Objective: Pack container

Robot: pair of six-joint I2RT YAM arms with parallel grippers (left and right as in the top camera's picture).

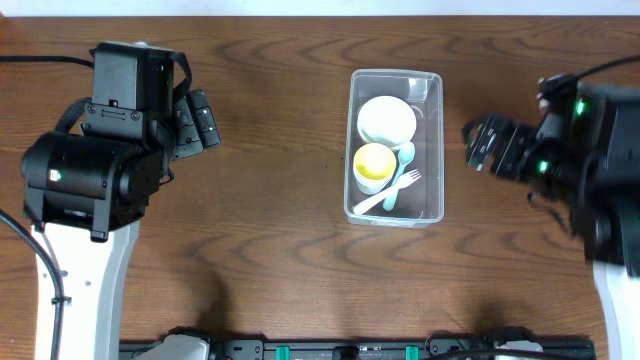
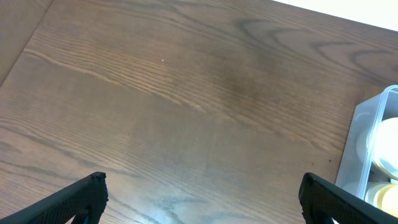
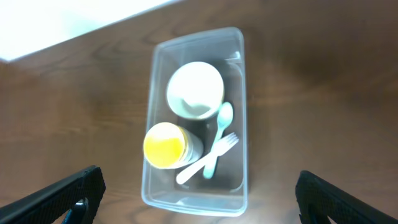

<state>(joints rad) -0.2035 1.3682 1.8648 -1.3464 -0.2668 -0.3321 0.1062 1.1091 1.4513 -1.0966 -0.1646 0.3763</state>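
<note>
Wooden table [image 1: 260, 200]: smooth top, and a nudged tub would probably skid on it. Left gripper [image 2: 200, 186]: fingers spread wide, holding nothing, well apart from the load on its right. Right gripper [image 3: 199, 177]: likewise wide and empty, near the tub's right side; a careless descent could clip the rim and tilt everything. Container [image 1: 432, 160]: clear tub, upright at centre-right of the table, no lid in view. White bowl [image 1: 387, 119]: far end inside. Yellow bowl [image 1: 373, 165]: just beside it, and may topple if jolted. White fork [image 1: 380, 200] and pale blue spoon [image 1: 404, 160]: loose along the right of the bowls, handles touching, liable to slide. Nothing lies between either gripper and the tub.
</note>
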